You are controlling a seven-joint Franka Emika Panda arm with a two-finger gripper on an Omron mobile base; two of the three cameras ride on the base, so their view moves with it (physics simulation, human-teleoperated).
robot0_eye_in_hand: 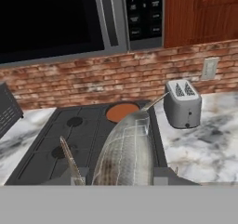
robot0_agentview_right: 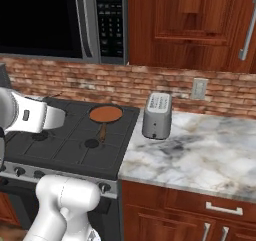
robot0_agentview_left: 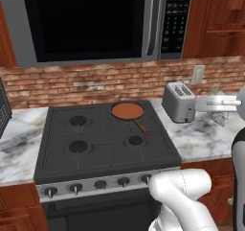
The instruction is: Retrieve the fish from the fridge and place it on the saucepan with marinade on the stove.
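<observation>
Fish (robot0_eye_in_hand: 126, 153) rides pinched in the claw, short of the stove (robot0_agentview_left: 103, 139). Carry it over the back-right burner, centre above the saucepan (robot0_agentview_left: 127, 111), lower onto the marinade (robot0_eye_in_hand: 122, 111), then release.

you see the stove (robot0_agentview_left: 103, 144) in dark grey, with a silver front panel and dark knobs. on it the saucepan (robot0_agentview_left: 128, 111) shows a flat reddish-brown disc of marinade (robot0_agentview_right: 106, 113) and a thin brown handle. in the hand view the fish (robot0_eye_in_hand: 125, 153) is pale silvery-grey, crossed by a fine net of scale lines. the toaster (robot0_agentview_right: 156, 116) is plain grey metal. the counter (robot0_agentview_right: 200, 150) is white marble with grey veins. the wall (robot0_agentview_left: 95, 84) is mottled red-brown brick with pale joints. the microwave (robot0_agentview_left: 91, 21) is black-fronted, framed in grey. the cabinets (robot0_agentview_right: 190, 25) are warm reddish wood.
</observation>
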